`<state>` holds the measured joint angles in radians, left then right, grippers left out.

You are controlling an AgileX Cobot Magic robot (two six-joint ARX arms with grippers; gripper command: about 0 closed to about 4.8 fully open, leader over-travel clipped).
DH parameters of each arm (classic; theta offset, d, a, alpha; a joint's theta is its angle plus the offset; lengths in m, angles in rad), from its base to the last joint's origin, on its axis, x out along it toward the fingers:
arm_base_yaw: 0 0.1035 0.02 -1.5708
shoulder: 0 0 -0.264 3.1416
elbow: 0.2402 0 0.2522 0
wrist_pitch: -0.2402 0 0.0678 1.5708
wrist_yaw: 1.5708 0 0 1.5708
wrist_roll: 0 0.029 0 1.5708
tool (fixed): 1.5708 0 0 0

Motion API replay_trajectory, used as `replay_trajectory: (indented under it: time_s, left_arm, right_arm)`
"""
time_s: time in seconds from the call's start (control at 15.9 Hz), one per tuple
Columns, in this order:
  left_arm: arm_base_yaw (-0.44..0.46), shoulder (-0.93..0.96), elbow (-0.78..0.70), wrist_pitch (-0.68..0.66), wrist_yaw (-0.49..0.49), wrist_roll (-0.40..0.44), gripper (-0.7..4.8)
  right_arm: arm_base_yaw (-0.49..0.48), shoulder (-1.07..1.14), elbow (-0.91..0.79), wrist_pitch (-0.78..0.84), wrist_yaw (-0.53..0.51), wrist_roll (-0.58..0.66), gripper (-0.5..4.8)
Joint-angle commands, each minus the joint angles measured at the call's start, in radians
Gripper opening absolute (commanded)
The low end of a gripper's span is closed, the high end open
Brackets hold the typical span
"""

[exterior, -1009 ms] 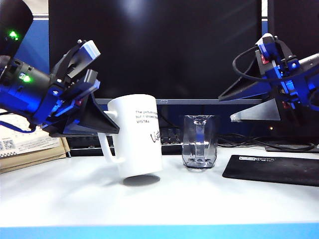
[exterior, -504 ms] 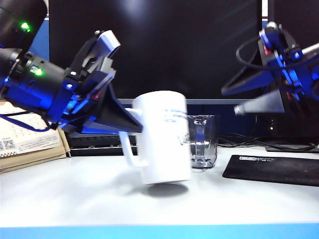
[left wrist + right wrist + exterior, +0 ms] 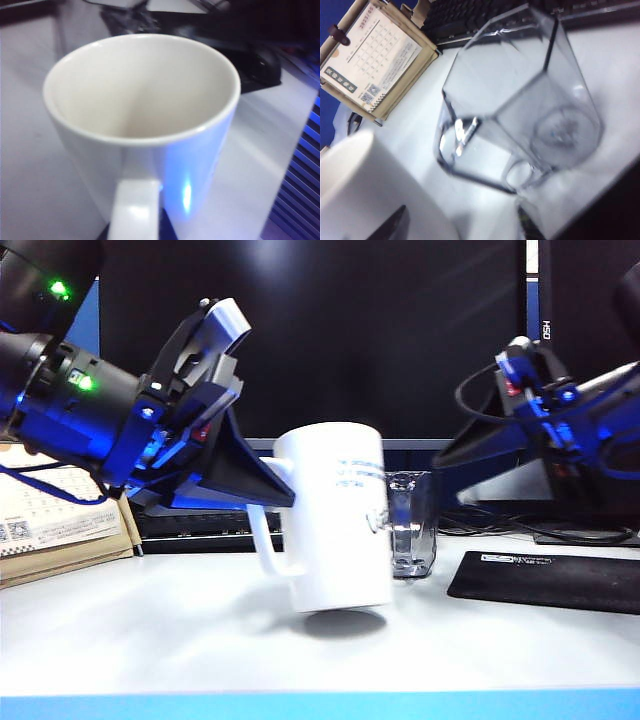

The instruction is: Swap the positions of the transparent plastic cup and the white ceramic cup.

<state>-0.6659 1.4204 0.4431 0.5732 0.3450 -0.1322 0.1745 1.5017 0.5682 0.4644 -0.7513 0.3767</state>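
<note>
Gripping the white ceramic cup near its handle, the left tool holds it tilted clear of the table; right of it, the transparent plastic cup stands just left of the half-open right tool.

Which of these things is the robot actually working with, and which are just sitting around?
In the job:
- tall glossy white ceramic mug, held off the table by the left gripper
- small clear faceted plastic cup, with the open right gripper beside it

Just lying about:
- flat black mouse pad
- paper desk calendar
- black keyboard
</note>
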Motion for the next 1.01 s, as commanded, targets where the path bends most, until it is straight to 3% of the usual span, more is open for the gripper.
replay_trajectory:
  time_s: [0.06,1.01]
  left_arm:
    - [-0.006,-0.007,0.007,0.011,0.007,-0.018,-0.06]
    - [-0.017,-0.007,0.005,-0.088,0.007,-0.014,-0.06]
  right_arm:
    - [0.002,0.045,0.041,0.019,-0.041,-0.004,2.72]
    - [0.074,0.147,0.116,0.068,-0.053,-0.001,2.70]
